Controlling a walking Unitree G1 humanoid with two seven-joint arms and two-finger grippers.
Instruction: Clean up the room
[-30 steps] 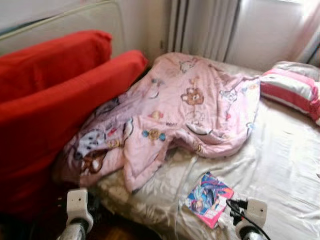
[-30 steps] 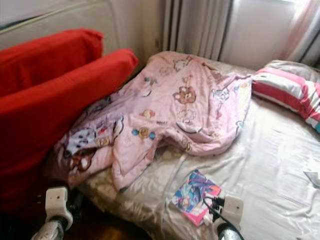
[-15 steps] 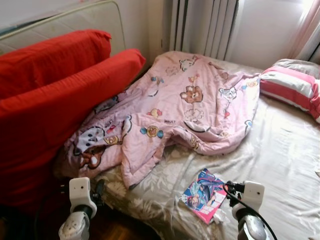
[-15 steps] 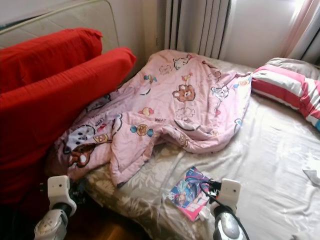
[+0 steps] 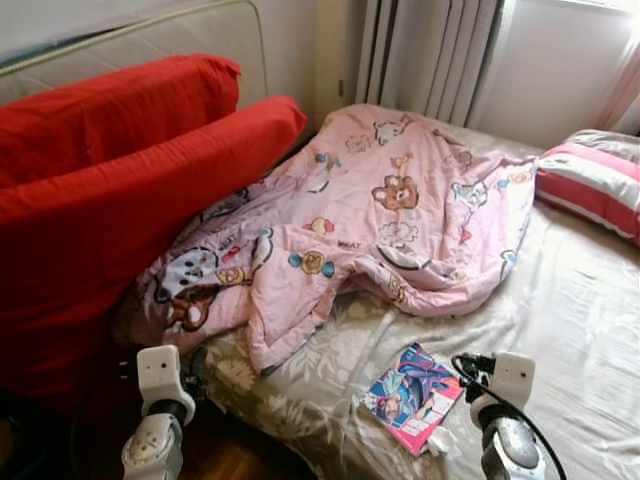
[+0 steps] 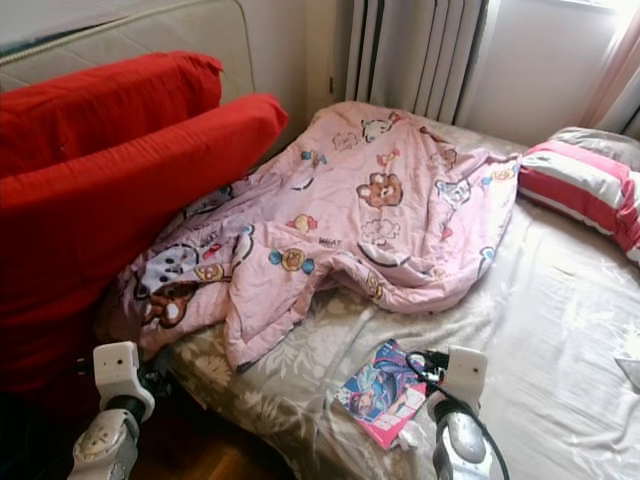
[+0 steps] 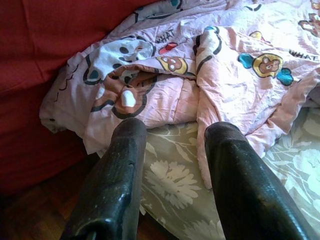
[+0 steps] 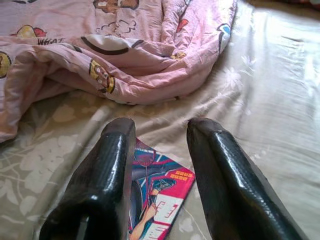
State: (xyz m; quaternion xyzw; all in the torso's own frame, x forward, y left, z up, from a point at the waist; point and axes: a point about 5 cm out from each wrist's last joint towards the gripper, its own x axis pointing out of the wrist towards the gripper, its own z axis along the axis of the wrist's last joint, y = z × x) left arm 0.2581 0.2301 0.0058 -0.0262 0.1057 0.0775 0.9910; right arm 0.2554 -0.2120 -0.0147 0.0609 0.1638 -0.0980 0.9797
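A crumpled pink cartoon-print blanket lies across the bed, one corner hanging toward the red cushions. A colourful magazine lies flat on the floral sheet near the bed's front edge. My right gripper is open and hovers just short of the magazine, nothing between its fingers. My left gripper is open over the bed's near-left corner, pointing at the blanket's hanging end. Both silver wrists, the left and the right, stand low in front of the bed.
Two big red cushions lean against the wall at the left, pressing on the blanket. A pink and white striped pillow lies at the bed's far right. Bare sheet spreads to the right. Dark wooden floor runs below the bed edge.
The camera has moved, so the whole scene shifted a little rightward. Both wrists show slightly higher in the picture. Blanket, magazine and pillow lie where they were.
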